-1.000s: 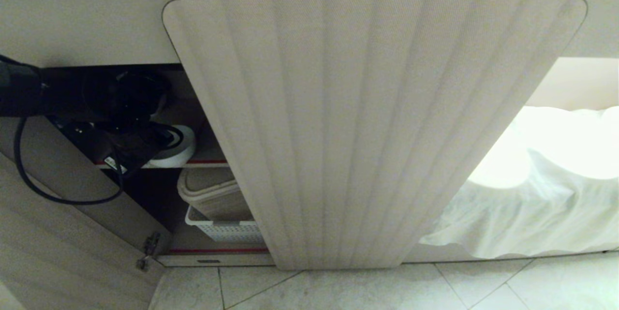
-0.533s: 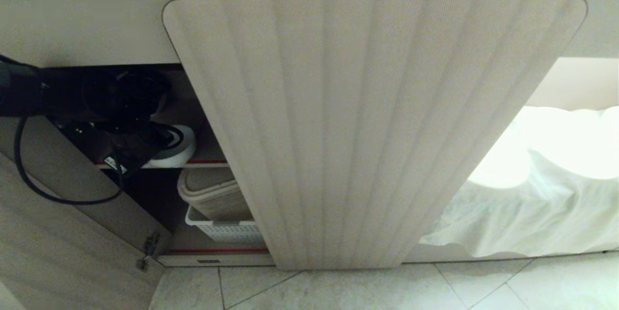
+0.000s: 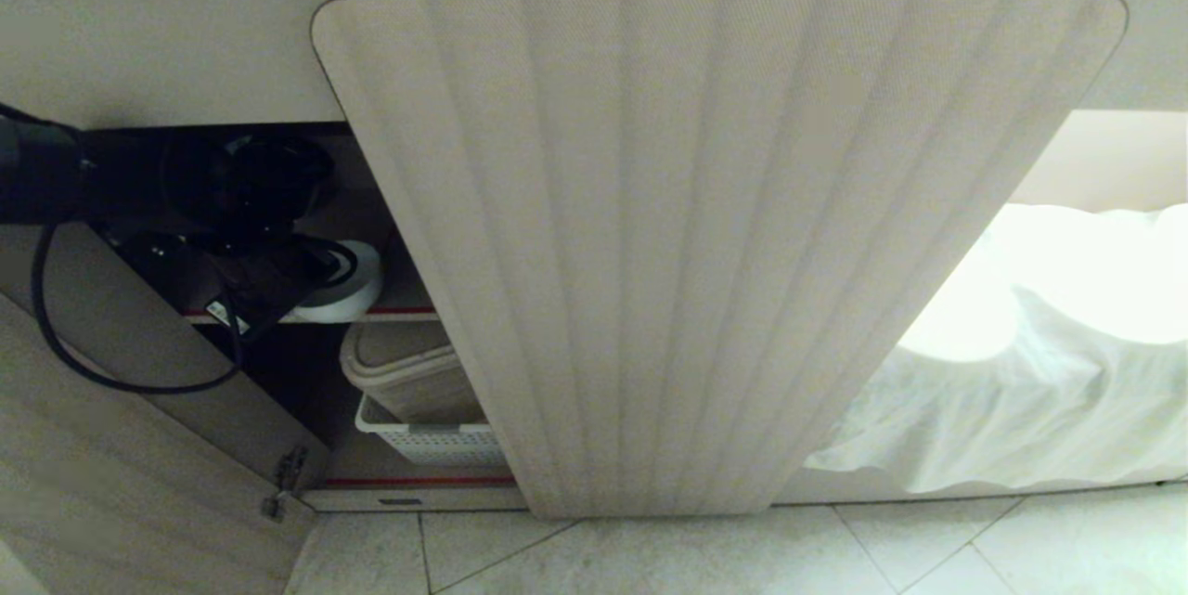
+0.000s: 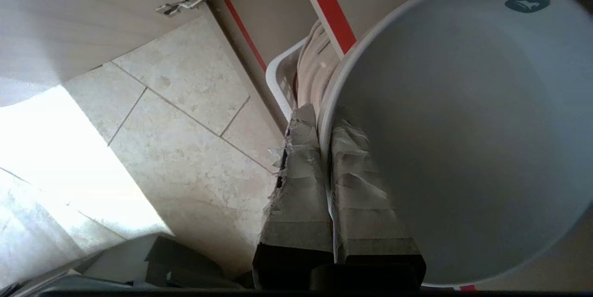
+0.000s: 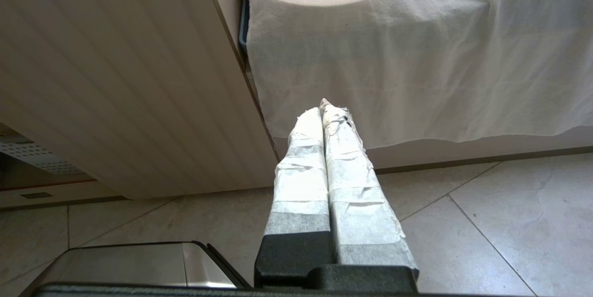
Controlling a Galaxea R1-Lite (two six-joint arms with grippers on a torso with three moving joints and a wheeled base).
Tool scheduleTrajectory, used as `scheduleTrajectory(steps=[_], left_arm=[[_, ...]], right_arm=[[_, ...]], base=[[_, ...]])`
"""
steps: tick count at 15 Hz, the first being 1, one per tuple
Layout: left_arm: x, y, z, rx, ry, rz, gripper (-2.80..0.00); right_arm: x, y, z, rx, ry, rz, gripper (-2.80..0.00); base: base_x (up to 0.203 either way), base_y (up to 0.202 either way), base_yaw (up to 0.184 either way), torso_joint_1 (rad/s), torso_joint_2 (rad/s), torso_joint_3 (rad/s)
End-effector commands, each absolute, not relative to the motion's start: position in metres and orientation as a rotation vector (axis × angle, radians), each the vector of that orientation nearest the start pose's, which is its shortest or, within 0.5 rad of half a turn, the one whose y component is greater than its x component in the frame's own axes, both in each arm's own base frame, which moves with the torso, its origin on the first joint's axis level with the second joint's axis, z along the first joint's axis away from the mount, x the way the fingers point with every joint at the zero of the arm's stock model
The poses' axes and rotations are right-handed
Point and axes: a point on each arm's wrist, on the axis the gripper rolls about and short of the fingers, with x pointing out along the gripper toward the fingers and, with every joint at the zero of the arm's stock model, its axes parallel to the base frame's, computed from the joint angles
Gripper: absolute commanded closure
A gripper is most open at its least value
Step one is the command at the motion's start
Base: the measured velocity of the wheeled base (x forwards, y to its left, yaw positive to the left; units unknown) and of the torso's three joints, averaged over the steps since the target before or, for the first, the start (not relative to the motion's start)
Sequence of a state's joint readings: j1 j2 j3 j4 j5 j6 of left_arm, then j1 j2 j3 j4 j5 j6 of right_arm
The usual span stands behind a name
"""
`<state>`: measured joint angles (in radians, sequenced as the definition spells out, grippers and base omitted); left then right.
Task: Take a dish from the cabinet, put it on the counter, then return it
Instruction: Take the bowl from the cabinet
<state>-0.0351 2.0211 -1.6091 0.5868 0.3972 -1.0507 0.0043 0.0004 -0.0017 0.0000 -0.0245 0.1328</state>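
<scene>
Already the left gripper (image 4: 324, 125) has its taped fingers (image 4: 296, 186) pinched on the rim of the small round deep-sided white bowl (image 4: 463, 125), one inside, one outside, at the cabinet's red-edged shelf (image 4: 326, 3). It looks light, rigid, glazed-slippery and breakable; round, it has no long axis, its mouth facing the wrist. The right gripper (image 5: 326, 109) hangs pressed together, empty.

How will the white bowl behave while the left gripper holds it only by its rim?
The bowl looks rigid and glazed, so it may slip between the taped fingers. The left gripper pinches one wall only, so the bowl may tilt. It is probably breakable if dropped on the tile floor.
</scene>
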Motion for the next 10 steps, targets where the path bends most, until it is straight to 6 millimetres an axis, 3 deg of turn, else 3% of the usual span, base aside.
scheduleTrajectory(steps=[1, 10], left_arm=[[0.373, -0.004, 0.188, -0.744, 0.691, 0.798, 0.00], [0.356, -0.012, 0.190, -0.735, 0.738, 0.795, 0.00]], right_arm=[[-0.023, -0.001, 0.076, 0.133, -0.003, -0.020, 0.00], [-0.023, -0.001, 0.076, 0.133, -0.003, -0.020, 0.00]], base=[[0.000, 0.000, 0.000, 0.000, 0.00, 0.000], [0.000, 0.000, 0.000, 0.000, 0.00, 0.000]])
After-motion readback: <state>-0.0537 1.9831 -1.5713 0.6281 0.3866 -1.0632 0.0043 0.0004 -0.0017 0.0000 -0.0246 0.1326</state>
